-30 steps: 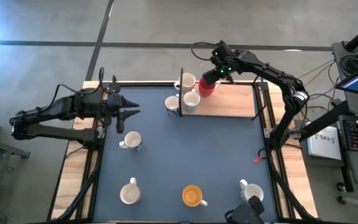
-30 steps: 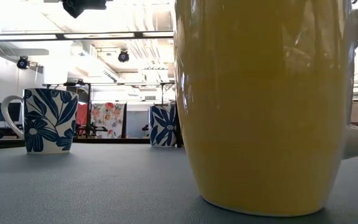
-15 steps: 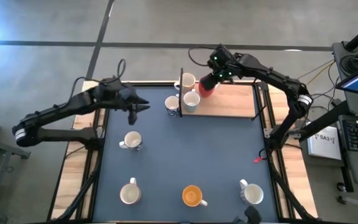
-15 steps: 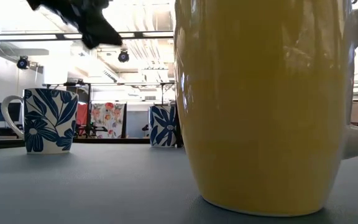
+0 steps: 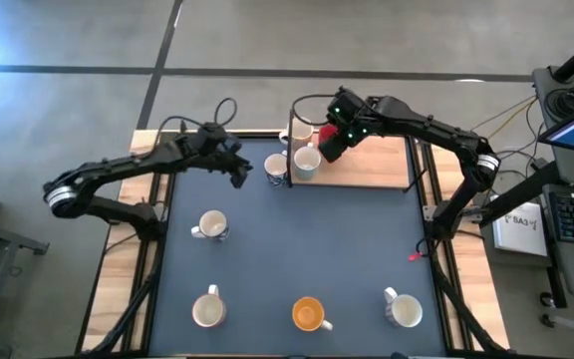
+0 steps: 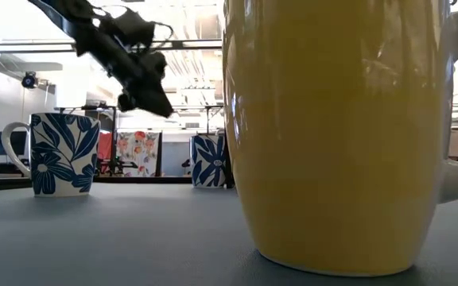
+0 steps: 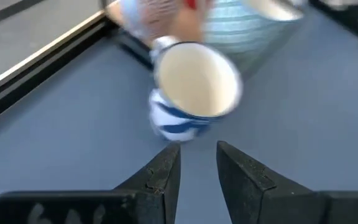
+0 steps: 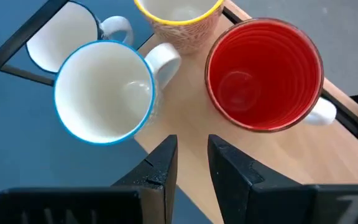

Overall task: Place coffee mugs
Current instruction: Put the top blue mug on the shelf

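Observation:
A blue-and-white flowered mug (image 5: 276, 170) (image 7: 194, 87) stands on the blue mat just left of a wooden board (image 5: 377, 165). My left gripper (image 5: 244, 178) (image 7: 197, 149) hovers open a little to its left, slanting down at it. On the board stand a red mug (image 8: 263, 74), a blue-rimmed mug (image 8: 104, 93) (image 5: 307, 160) and a yellow-rimmed mug (image 8: 179, 12) (image 5: 301, 130). My right gripper (image 8: 191, 143) (image 5: 327, 148) is open above the board, between the red and blue-rimmed mugs, touching neither. Its head hides most of the red mug in the high view.
Several more mugs stand on the mat: a flowered one (image 5: 210, 225) at the left, a white one (image 5: 207, 309), an orange one (image 5: 308, 314) (image 6: 332, 135) and another white one (image 5: 403, 309) along the near edge. A black frame (image 8: 17, 62) borders the board's left side.
My left gripper has swung toward the table's right and come down, nearing the flowered mug beside the board. My right gripper has drifted a little toward the table's near edge above the board, while the red mug has stayed on the board.

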`<action>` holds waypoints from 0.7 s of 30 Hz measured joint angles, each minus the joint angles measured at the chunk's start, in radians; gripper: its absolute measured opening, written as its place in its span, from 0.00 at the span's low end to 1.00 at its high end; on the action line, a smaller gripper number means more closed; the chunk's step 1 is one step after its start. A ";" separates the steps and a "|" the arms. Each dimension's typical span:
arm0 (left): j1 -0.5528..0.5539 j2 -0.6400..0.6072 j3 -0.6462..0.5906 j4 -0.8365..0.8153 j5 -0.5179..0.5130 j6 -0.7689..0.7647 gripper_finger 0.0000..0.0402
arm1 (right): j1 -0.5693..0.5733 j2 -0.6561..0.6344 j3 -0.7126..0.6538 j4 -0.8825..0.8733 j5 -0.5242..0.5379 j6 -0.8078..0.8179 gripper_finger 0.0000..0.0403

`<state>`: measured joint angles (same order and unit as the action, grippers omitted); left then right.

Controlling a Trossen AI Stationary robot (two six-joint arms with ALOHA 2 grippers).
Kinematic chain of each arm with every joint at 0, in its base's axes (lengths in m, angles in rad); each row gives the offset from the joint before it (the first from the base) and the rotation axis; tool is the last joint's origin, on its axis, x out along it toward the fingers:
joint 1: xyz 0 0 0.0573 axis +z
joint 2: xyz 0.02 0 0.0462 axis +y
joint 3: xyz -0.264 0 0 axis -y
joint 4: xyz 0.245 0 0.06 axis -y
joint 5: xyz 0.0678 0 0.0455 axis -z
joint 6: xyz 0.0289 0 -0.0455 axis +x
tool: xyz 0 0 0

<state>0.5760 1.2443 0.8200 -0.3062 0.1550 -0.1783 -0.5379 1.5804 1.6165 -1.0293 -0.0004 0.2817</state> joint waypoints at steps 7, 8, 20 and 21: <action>0.001 0.111 0.000 0.076 -0.045 -0.033 0.22 | 0.031 -0.005 0.000 -0.053 0.001 0.035 0.20; 0.001 0.118 0.000 0.096 -0.027 -0.050 0.22 | 0.034 -0.005 0.000 -0.057 0.001 0.040 0.20; 0.002 0.176 0.009 0.204 -0.014 -0.184 0.22 | 0.043 -0.005 0.000 -0.074 0.002 0.051 0.20; 0.002 0.176 0.018 0.206 -0.014 -0.182 0.22 | 0.043 -0.005 0.000 -0.074 0.002 0.051 0.21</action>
<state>0.5781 1.4208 0.8375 -0.1007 0.1411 -0.3607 -0.4950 1.5749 1.6165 -1.1030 0.0013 0.3332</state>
